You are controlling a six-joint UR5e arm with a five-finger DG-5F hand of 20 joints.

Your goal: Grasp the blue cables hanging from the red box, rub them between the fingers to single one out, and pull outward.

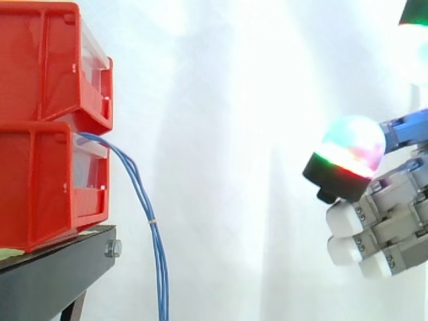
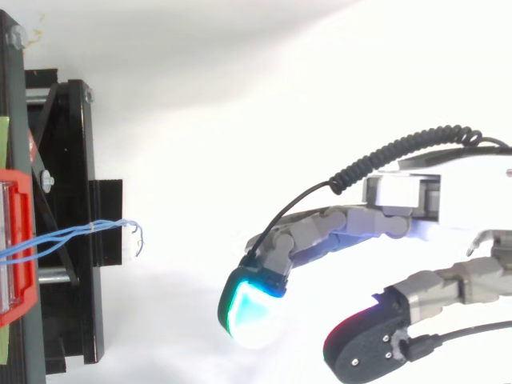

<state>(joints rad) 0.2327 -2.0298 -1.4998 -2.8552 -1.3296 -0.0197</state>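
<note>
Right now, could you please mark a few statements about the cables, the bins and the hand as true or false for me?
1. The cables hang out of the lower bin. True.
2. The hand is pinching the cables. False: it is open, off to their right in the side view, and touches nothing.
3. A small tie binds the cables together. True.
4. The bins stand side by side. False: the upper bin sits on top of the lower bin.
5. The bins rest on a black stand. True.
</note>
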